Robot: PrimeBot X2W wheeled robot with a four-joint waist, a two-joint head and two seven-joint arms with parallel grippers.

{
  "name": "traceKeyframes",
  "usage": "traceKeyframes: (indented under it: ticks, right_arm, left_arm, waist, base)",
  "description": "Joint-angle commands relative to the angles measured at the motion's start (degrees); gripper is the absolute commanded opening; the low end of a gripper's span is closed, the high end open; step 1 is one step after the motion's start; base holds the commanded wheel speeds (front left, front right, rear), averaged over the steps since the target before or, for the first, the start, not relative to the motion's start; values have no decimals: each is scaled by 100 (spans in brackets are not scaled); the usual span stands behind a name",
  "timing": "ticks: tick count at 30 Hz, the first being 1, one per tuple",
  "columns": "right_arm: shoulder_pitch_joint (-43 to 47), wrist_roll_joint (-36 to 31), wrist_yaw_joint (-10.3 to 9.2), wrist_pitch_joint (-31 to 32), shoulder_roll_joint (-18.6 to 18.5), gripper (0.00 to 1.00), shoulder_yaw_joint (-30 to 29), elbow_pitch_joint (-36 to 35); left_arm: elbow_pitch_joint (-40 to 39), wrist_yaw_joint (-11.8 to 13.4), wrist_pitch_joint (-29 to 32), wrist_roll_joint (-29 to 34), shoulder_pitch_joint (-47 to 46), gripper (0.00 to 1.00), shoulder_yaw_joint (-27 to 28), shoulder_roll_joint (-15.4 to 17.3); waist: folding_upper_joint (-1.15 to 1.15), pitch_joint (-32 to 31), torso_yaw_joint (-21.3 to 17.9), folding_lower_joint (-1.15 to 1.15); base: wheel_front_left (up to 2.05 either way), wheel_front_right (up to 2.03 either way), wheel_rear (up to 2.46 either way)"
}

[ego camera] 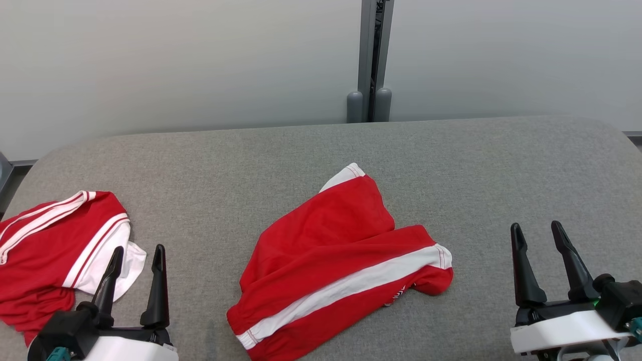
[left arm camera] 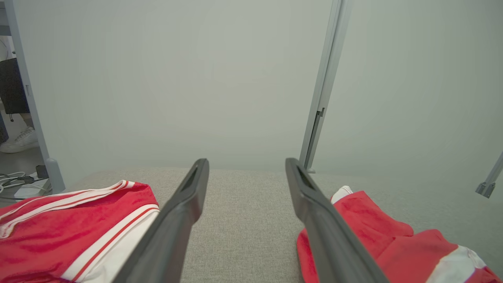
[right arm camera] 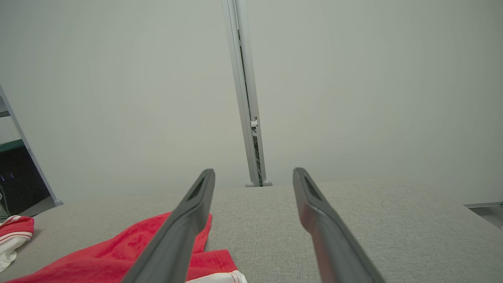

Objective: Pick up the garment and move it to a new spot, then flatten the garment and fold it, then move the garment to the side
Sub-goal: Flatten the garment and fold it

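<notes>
A red garment (ego camera: 341, 265) with a broad white stripe lies rumpled in the middle of the grey table (ego camera: 321, 150). The left wrist view catches it at lower right (left arm camera: 389, 239), and the right wrist view at lower left (right arm camera: 118, 255). My left gripper (ego camera: 136, 255) hovers open at the lower left, between this garment and a second one, with nothing between its fingers (left arm camera: 180, 212). Well to the right of the garment, my right gripper (ego camera: 539, 233) is open and empty too, its fingers (right arm camera: 314, 212) pointing toward the far edge.
A second red garment (ego camera: 50, 245) with white stripes lies bunched at the table's left edge, close to my left gripper. Pale wall panels with a grey post (ego camera: 371, 60) stand right behind the table. A person's shoe (left arm camera: 17, 141) and cables (left arm camera: 15, 179) are on the floor at far left.
</notes>
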Motion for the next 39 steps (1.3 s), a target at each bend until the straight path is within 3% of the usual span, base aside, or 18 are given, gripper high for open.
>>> traceKeyframes:
  ticks: [1,22,27,31,35,39]
  right_arm:
    - [-51,18,1,0,-21,100,-8,5]
    - [-66,-51,1,0,-22,100,20,147]
    - [-157,-123,1,-1,-45,100,137,363]
    - [-234,-120,1,-1,-141,100,222,583]
    - [-468,29,1,126,-293,100,275,1016]
    - [-743,233,1,596,-449,100,337,1576]
  left_arm:
    - [9,-16,-11,23,-5,100,27,11]
    - [276,-48,-11,-18,-122,100,-72,53]
    - [215,-59,36,-421,-29,100,-360,117]
    - [174,-50,320,-719,64,100,-644,278]
    - [76,-50,997,-1123,181,100,-927,497]
    - [-101,-51,1607,-1402,345,100,-1084,659]
  waist:
    - [0,1,-1,0]
    - [0,-9,57,0]
    - [0,-1,50,0]
    - [0,9,80,0]
    - [0,28,144,0]
    - [0,109,230,0]
  base:
    - [0,0,0]
    - [0,0,0]
    - [0,0,0]
    - [0,0,0]
    - [0,0,0]
    - [0,0,0]
